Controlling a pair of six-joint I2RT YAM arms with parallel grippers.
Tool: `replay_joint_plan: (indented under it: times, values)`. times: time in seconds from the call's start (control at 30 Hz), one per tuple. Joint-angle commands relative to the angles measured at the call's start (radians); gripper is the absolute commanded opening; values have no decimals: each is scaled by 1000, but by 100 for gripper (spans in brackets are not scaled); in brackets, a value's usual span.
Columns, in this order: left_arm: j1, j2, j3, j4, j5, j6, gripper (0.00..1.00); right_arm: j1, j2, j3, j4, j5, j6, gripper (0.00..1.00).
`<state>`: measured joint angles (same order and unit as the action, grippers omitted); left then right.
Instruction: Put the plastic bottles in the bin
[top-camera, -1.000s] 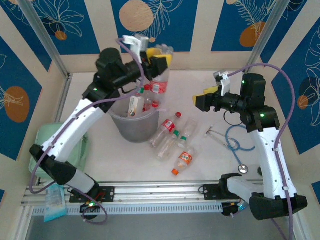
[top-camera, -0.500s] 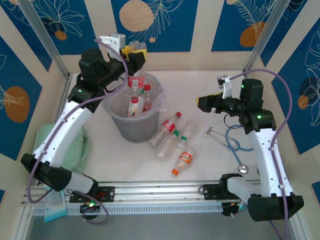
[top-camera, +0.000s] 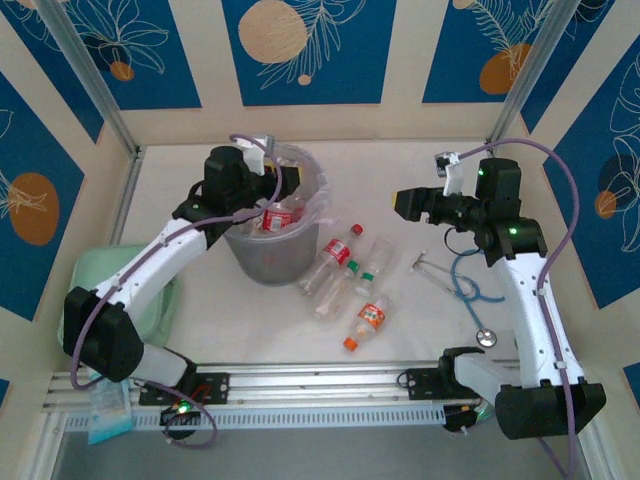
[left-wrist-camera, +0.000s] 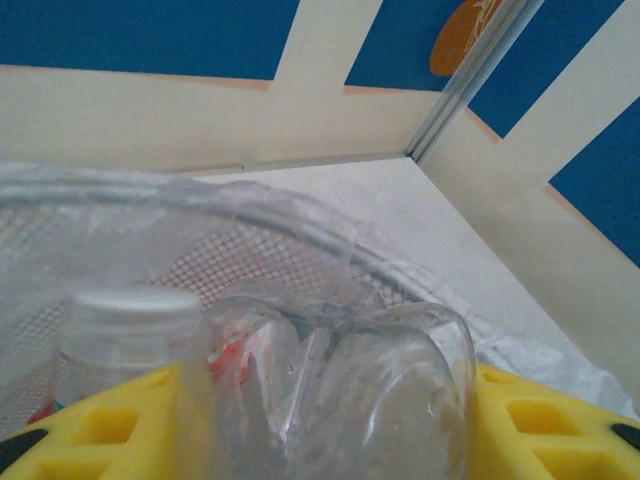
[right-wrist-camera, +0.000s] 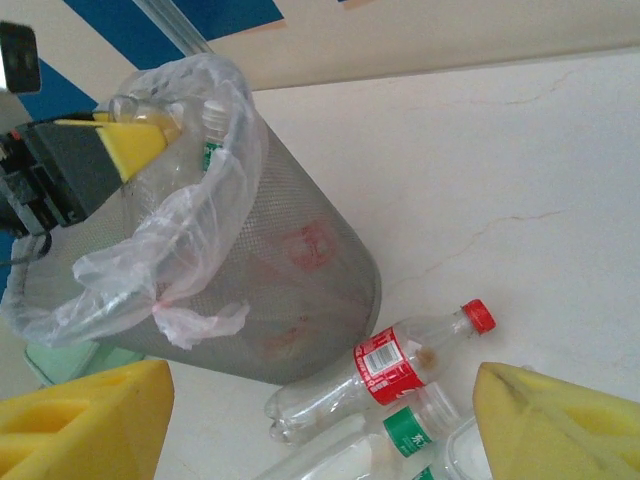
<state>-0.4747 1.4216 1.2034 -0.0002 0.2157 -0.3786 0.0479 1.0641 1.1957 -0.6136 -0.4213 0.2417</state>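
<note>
Clearly the step in hand is the drop: the left gripper is down inside the mouth of the bin, its yellow pads clamped about half open on a clear bottle whose base faces the wrist camera. To do it well, I judge the jaws should part only while the bottle hangs fully inside the rim. The arm should then lift straight up so the pads do not snag the clear bag draped over the edge. Other bottles lie in the bin, among them a white-capped bottle just at nine o'clock of the held one, so the drop is likely short onto a pile. The right gripper hovers wide open and empty above the table, at about one o'clock from the loose bottles. In its wrist view a red-capped bottle and a green-labelled bottle lie below its spread pads. From overhead that cluster sits at four o'clock from the bin, with an orange-capped bottle apart at five o'clock of it. Hard to make out: how many bottles the bin holds, since mesh wall and bag blur them. The held bottle's cap and label are cut off below the left wrist view, and I cannot tell whether the clustered bottles touch one another.
</note>
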Motion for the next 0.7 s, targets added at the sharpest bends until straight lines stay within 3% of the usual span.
replay_joint_plan:
  times: [0.0, 0.1, 0.2, 0.4, 0.53, 0.67]
  values:
    - [-20, -44, -54, 75, 29, -57, 44, 0, 17, -30, 32, -7, 54, 79]
    - [-38, -44, -57, 37, 14, -47, 51, 4, 34, -36, 37, -27, 72, 79]
    - [-42, -64, -51, 35, 29, -47, 65, 9, 40, -39, 32, -29, 76, 79]
    - [-41, -96, 90, -78, 1, 23, 87, 4, 39, -49, -8, -9, 72, 79]
    - [-39, -76, 163, -115, -23, 50, 88, 3, 29, -68, -5, -4, 72, 79]
    - [-39, -38, 180, -114, -41, 41, 76, 2, 20, -77, -7, -2, 72, 79]
